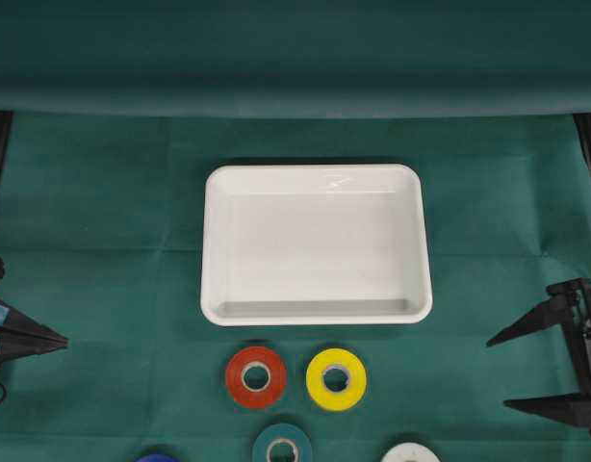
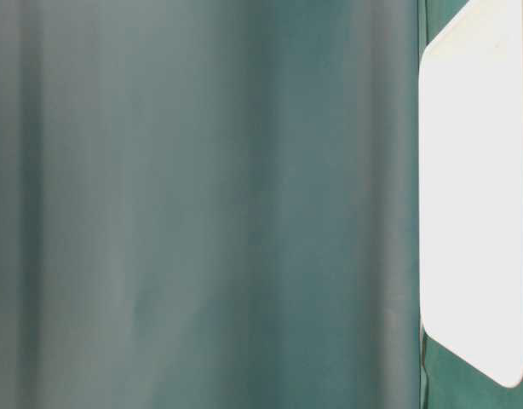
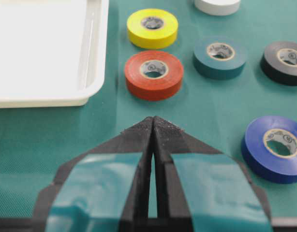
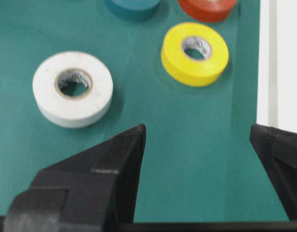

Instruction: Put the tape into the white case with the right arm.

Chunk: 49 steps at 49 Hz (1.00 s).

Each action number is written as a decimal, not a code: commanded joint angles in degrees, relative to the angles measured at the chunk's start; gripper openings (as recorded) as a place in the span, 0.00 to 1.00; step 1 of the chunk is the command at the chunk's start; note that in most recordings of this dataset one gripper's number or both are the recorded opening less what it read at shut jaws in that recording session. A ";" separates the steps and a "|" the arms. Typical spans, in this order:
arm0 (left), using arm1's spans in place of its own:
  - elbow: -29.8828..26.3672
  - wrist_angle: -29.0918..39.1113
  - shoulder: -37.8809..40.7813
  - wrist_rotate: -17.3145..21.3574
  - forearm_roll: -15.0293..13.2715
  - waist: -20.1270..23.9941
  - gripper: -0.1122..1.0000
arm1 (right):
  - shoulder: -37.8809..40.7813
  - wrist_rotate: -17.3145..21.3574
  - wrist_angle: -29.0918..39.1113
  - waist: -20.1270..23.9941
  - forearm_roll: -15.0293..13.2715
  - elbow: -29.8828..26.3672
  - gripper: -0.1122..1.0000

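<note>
1. Black, pointed fingers (image 4: 124, 159) of the right gripper (image 1: 549, 371) fill the bottom of the right wrist view, spread wide with only green cloth (image 1: 103, 241) between them; nothing is held.
2. That wide spread suits the job: each roll is broad, and the claw has to straddle one before closing.
3. Just ahead of the right gripper lie a white tape roll (image 4: 72, 88) and a yellow tape roll (image 4: 195, 53), flat on the cloth with their cores facing up. The yellow one lies closer to the white case (image 1: 317, 243), whose rim shows at the right edge of that view.
4. Lying flat, the rolls present their round sides to a claw coming in low, which looks like an easy pinch across the width.
5. The white case sits in the middle of the table with nothing in it, so no tape has gone in yet. The rolls lie in a loose group on the near side of it: a red tape roll (image 1: 256, 376) beside the yellow one, a teal tape roll (image 3: 220, 57), a black tape roll (image 3: 284, 62) and a blue tape roll (image 3: 275, 147) farther off.
6. At the left edge, the left gripper (image 3: 153, 121), marked with light-blue patches, has its tips pressed together and holds nothing; it sits clear of the rolls, as fits a task given to the other arm.
7. Small print rings the grey cardboard cores, but it is too small to read.
</note>
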 commanded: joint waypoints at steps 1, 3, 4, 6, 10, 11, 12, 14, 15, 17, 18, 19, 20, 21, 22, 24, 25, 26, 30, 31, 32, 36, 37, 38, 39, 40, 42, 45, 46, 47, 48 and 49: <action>-0.70 -0.53 0.62 0.09 0.18 0.18 0.10 | 3.52 0.09 -2.20 0.97 0.00 -2.46 0.68; -0.70 -0.53 0.62 0.09 0.18 0.18 0.10 | 5.36 0.09 -3.08 1.32 -0.09 -3.16 0.68; -0.70 -0.53 0.62 0.09 0.18 0.18 0.10 | 6.24 0.00 -3.43 1.49 0.00 -3.43 0.68; -0.70 -0.53 0.62 0.09 0.18 0.18 0.10 | 8.17 0.09 -4.13 1.85 0.00 -4.13 0.68; -0.62 -0.53 0.62 0.09 0.18 0.18 0.10 | 12.30 0.09 -5.45 2.29 -0.09 -5.80 0.68; -0.62 -0.62 0.62 0.09 0.18 0.18 0.10 | 13.27 0.09 -5.80 2.29 -0.09 -6.24 0.68; -0.62 -0.62 0.62 0.00 0.18 0.18 0.10 | 14.15 0.09 -5.98 2.29 0.00 -6.68 0.68; -0.62 -0.62 0.62 0.00 0.18 0.18 0.10 | 15.91 0.09 -6.42 2.29 0.00 -7.65 0.68; -0.62 -0.62 0.62 0.00 0.18 0.18 0.10 | 16.79 0.09 -6.59 2.29 -0.09 -8.09 0.68; -0.62 -0.62 0.62 0.00 0.18 0.18 0.10 | 18.54 0.09 -6.77 2.29 0.00 -9.05 0.68; -0.62 -0.62 0.62 0.00 0.18 0.18 0.10 | 19.51 0.09 -6.77 2.29 0.00 -9.58 0.68; -0.62 -0.62 0.62 0.00 0.18 0.18 0.10 | 20.48 0.09 -6.77 2.29 0.00 -10.28 0.68; -0.62 -0.62 0.62 0.00 0.18 0.18 0.10 | 21.45 0.09 -6.77 2.37 0.00 -10.90 0.68; -0.53 -0.62 0.62 0.00 0.18 0.18 0.10 | 22.50 0.09 -6.77 2.29 0.00 -11.51 0.68; -0.62 -0.70 0.62 0.00 0.18 0.18 0.10 | 23.55 0.09 -6.77 2.37 0.00 -12.13 0.68; -0.62 -0.62 0.62 0.00 0.18 0.18 0.10 | 25.75 0.09 -6.86 2.37 0.00 -13.45 0.68; -0.62 -0.62 0.62 0.00 0.18 0.18 0.10 | 27.42 0.09 -6.77 2.37 -0.09 -14.50 0.68; -0.62 -0.62 0.62 0.00 0.18 0.18 0.10 | 28.56 0.09 -6.77 2.37 0.00 -15.29 0.68; -0.62 -0.62 0.62 0.00 0.18 0.18 0.10 | 33.13 0.09 -6.77 2.37 0.00 -18.72 0.68; -0.62 -0.62 0.62 0.00 0.18 0.18 0.10 | 34.37 0.00 -6.77 2.37 0.00 -19.60 0.68; -0.62 -0.70 0.62 0.00 0.18 0.18 0.10 | 35.51 0.00 -6.77 2.37 0.00 -20.48 0.68; -0.53 -0.62 0.62 -0.09 0.18 0.18 0.10 | 39.73 0.00 -6.50 2.64 -0.09 -23.91 0.68; -0.62 -0.62 0.62 0.00 0.18 0.18 0.10 | 40.78 0.00 -6.50 2.72 0.00 -24.79 0.69; -0.53 -0.62 0.62 -0.09 0.18 0.18 0.10 | 41.75 0.00 -6.42 2.90 -0.09 -25.66 0.68; -0.53 -0.62 0.62 -0.09 0.18 0.18 0.10 | 42.71 0.00 -6.42 2.99 -0.09 -26.54 0.69; -0.62 -0.62 0.62 -0.09 0.18 0.18 0.10 | 43.68 0.00 -6.33 3.25 0.00 -27.33 0.69; -0.53 -0.62 0.62 -0.09 0.18 0.18 0.10 | 45.53 0.00 -6.15 3.69 -0.09 -29.09 0.69; -0.53 -0.62 0.53 -0.09 0.09 0.18 0.10 | 48.34 -0.09 -5.98 4.39 -0.09 -31.90 0.68; -0.53 -0.62 0.53 -0.09 0.18 0.18 0.10 | 49.04 -0.09 -5.89 4.57 -0.09 -32.78 0.69; -0.53 -0.53 0.44 -0.09 0.18 0.18 0.10 | 49.75 -0.09 -5.71 4.75 -0.09 -33.49 0.69; -0.53 -0.53 0.44 -0.09 0.18 0.18 0.10 | 50.54 -0.09 -5.54 4.92 -0.09 -34.28 0.69; -0.53 -0.53 0.44 -0.09 0.18 0.18 0.10 | 51.24 -0.09 -5.36 5.01 -0.09 -34.98 0.68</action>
